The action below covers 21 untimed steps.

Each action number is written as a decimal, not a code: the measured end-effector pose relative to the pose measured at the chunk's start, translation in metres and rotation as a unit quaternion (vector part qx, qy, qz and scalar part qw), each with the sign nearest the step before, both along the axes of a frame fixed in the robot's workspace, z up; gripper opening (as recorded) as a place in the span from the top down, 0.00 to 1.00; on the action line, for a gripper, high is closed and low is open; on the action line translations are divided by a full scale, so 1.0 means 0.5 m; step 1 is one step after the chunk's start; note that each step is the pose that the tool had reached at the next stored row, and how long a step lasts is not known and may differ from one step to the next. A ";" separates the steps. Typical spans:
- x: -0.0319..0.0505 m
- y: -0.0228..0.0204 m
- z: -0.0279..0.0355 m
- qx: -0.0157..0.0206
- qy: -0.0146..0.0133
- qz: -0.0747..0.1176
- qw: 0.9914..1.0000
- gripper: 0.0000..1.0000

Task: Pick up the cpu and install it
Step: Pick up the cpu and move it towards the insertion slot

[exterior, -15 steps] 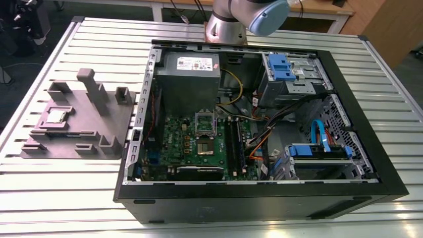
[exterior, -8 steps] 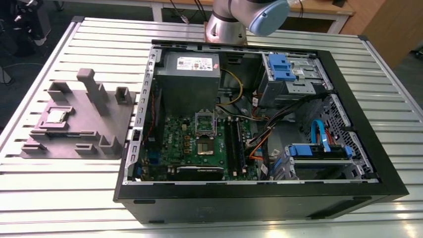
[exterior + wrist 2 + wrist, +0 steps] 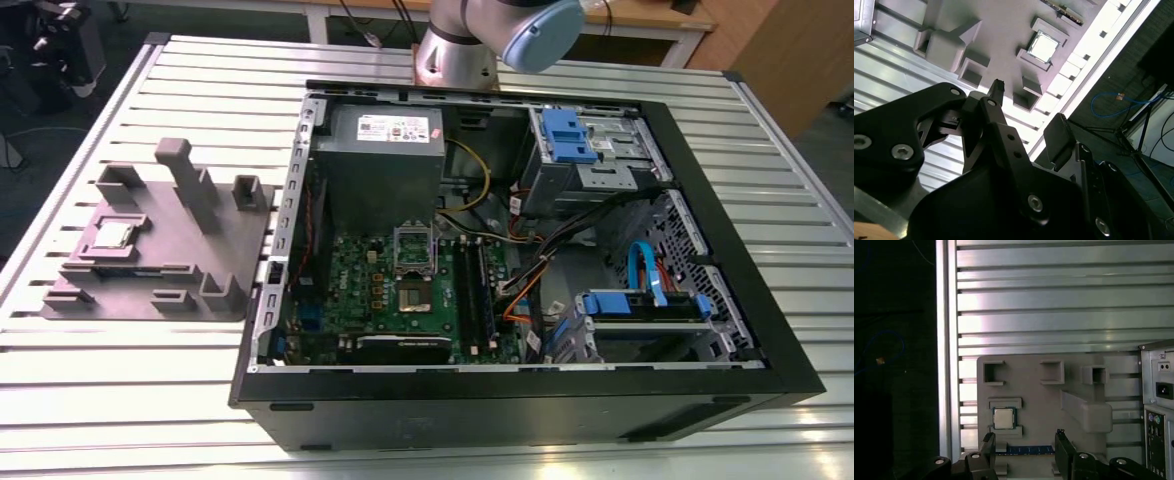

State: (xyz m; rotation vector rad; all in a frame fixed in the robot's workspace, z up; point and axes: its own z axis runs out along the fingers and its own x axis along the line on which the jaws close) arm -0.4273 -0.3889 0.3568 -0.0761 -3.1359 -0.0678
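The cpu (image 3: 111, 235) is a small silvery square lying flat in a recess of the grey plastic plate (image 3: 160, 270), at the exterior view's left. Both wrist views look down on the cpu (image 3: 1044, 47) (image 3: 1004, 418) from well above. My gripper (image 3: 1024, 447) (image 3: 1026, 112) is open, its black fingers (image 3: 988, 444) spread with nothing between them. It hangs over the plate, apart from the chip. The open computer case (image 3: 721, 300) lies beside the plate, its motherboard socket (image 3: 416, 296) exposed with the metal frame (image 3: 414, 250) lifted.
Upright blocks (image 3: 180, 170) stand on the plate near the cpu. A memory stick (image 3: 1024, 450) lies on the plate close by. The slatted metal table (image 3: 134, 400) ends just past the plate, with cables and a tripod (image 3: 1134, 145) on the floor beyond.
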 end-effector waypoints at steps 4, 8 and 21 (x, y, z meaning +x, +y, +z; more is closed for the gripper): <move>0.000 0.0000 -0.006 0.000 0.000 0.000 1.000 0.41; 0.000 -0.0001 -0.013 0.000 0.001 0.000 1.000 0.41; 0.000 0.0000 -0.019 0.000 0.002 0.000 1.000 0.41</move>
